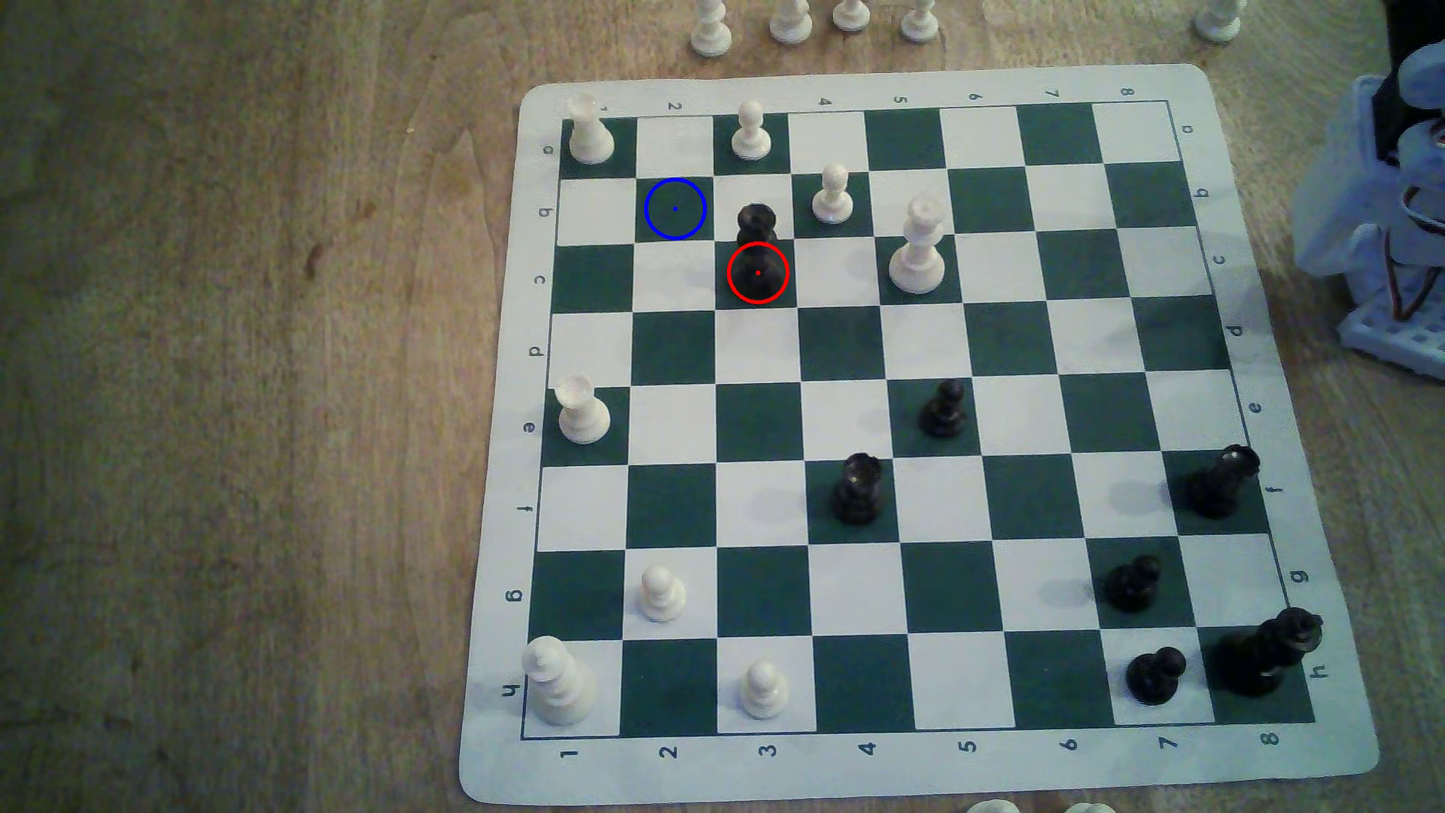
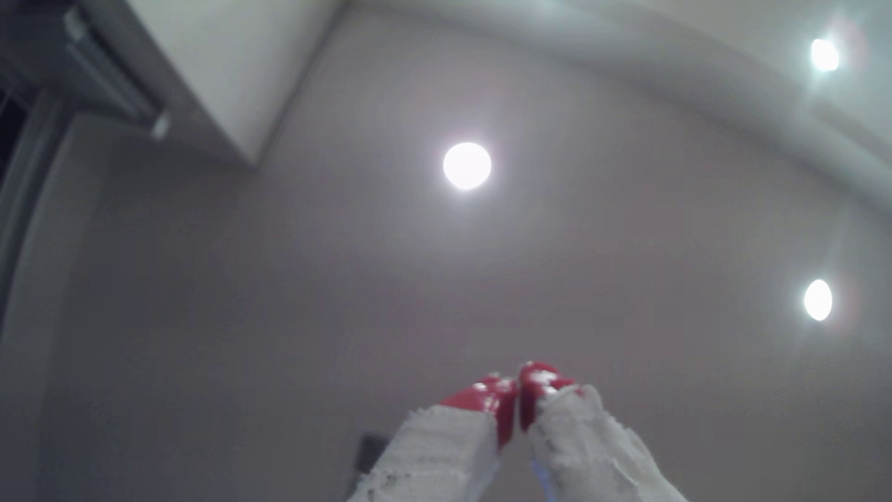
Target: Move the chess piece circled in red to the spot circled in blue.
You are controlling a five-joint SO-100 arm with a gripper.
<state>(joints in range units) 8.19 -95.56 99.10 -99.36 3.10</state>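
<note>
Wooden bench (image 1: 234, 391) carries the board (image 1: 876, 78); the piece (image 1: 757, 258) stands in the upper middle of the exterior view, on the red-ringed square. The spot (image 1: 675, 209) lies diagonally up-left, bare. The claw (image 2: 517, 391) points at the ceiling, tips together, empty. Best to descend vertically and grip the waist, sparing the white pawn (image 1: 832, 195) nearby.

Wooden table (image 1: 234, 391), chess mat (image 1: 876, 782) flat on it, white pieces (image 1: 790, 23) beside mat's far edge
</note>
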